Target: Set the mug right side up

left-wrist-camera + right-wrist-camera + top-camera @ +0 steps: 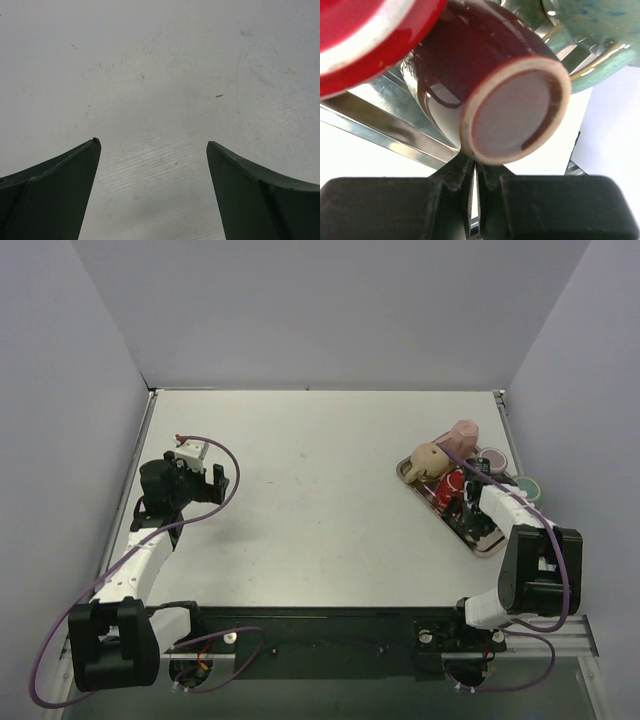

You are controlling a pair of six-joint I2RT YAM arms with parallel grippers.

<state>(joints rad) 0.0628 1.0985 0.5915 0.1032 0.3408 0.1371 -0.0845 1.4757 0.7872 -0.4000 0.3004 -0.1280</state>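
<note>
A dark red mug [515,115] with a cream base fills the right wrist view, its bottom turned toward the camera, on a metal tray [380,130]. In the top view it is the dark shape [447,500] on the tray [490,540] at the right. My right gripper [475,162] is shut, its fingers pressed almost together, and its tips sit at the lower rim of the mug's base, partly hidden behind it. It also shows in the top view [458,490]. My left gripper [152,145] is open and empty over bare table, at the far left in the top view [205,465].
The tray also holds a bright red mug [365,40], a teal mug [595,30], a pink mug [463,432] and a beige mug [428,458], crowded close together. Grey walls enclose the table on three sides.
</note>
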